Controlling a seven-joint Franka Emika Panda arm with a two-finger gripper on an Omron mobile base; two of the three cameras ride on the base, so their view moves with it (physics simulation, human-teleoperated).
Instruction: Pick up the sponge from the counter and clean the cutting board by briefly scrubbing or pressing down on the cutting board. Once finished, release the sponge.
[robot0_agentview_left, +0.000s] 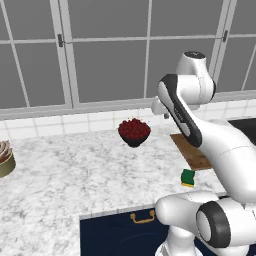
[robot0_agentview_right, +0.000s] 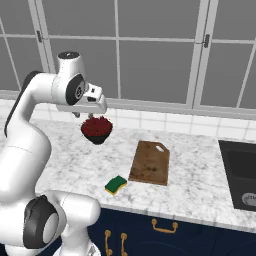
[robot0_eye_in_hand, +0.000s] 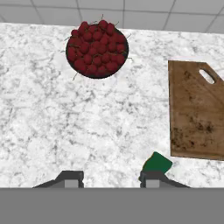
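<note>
At upper left of the hand view, dark bowl (robot0_eye_in_hand: 97, 49) heaped with red cherries (robot0_eye_in_hand: 97, 46) on the marble worktop (robot0_eye_in_hand: 78, 127). At lower right, sponge (robot0_eye_in_hand: 157, 163) just off the cutting board (robot0_eye_in_hand: 197, 109) corner, beside one fingertip. End effector (robot0_eye_in_hand: 111, 180) spread wide, holding nothing, well above the worktop.

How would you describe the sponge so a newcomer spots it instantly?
On the marble counter, find the brown cutting board. Just off its near left corner, by the counter's front edge, lies the sponge: a small block, green on top and yellow beneath, unlike the bowl of cherries.
</note>
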